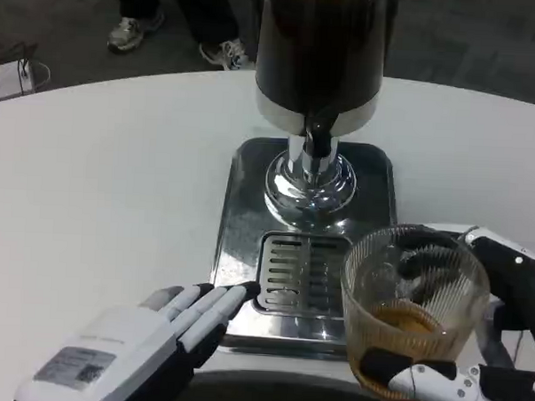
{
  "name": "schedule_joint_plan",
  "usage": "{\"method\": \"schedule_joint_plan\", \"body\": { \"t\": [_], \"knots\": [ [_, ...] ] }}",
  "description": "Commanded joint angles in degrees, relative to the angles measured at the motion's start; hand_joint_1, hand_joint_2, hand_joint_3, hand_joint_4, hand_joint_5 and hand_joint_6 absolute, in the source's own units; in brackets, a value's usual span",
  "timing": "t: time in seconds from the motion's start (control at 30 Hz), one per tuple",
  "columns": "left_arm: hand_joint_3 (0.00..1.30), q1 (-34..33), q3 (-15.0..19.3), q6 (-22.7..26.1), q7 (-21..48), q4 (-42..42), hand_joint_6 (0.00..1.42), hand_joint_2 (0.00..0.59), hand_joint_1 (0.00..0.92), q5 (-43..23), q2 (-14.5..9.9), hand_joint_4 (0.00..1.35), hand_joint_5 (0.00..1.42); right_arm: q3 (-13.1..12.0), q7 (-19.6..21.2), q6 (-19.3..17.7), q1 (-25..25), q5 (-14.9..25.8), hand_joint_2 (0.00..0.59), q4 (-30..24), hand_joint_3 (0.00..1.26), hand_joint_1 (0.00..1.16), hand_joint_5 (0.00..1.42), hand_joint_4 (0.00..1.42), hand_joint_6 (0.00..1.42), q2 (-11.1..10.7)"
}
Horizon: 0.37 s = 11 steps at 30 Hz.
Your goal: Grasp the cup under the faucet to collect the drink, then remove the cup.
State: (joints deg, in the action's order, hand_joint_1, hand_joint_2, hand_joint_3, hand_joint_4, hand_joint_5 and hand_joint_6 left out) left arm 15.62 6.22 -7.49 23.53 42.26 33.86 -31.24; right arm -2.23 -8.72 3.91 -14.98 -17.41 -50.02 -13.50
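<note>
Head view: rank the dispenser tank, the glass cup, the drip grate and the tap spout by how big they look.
1. Dispenser tank, though cropped at the top.
2. Glass cup, held by the right hand; it is nearest the camera, so it looks inflated.
3. Drip grate, partly behind the cup.
4. Tap spout.
</note>
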Motion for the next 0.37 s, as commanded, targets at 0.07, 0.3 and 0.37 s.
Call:
{"method": "schedule_joint_plan", "body": {
  "t": [0.07,0.3,0.37],
  "knots": [
    [0.00,1.0,0.9,-0.2,0.9,0.8,0.00,0.079,0.000,-0.7,-0.7,0.00,0.00,0.0,0.4,-2.0,-0.4,0.1,0.250,-2.4,1.19,0.95,1.42,1.42,1.42,0.6],
    [0.00,1.2,1.3,-0.3,1.4,0.8,0.00,0.079,0.000,-1.0,-0.8,0.00,0.00,0.1,0.4,-2.0,-0.7,-0.2,0.250,-2.7,1.19,0.94,1.42,1.42,1.42,0.8],
    [0.00,1.2,1.4,-0.4,1.4,0.7,0.00,0.079,0.000,-1.1,-0.9,0.00,0.00,0.1,0.4,-1.9,-0.8,-0.3,0.249,-2.7,1.19,0.94,1.42,1.42,1.42,0.9]
  ]
}}
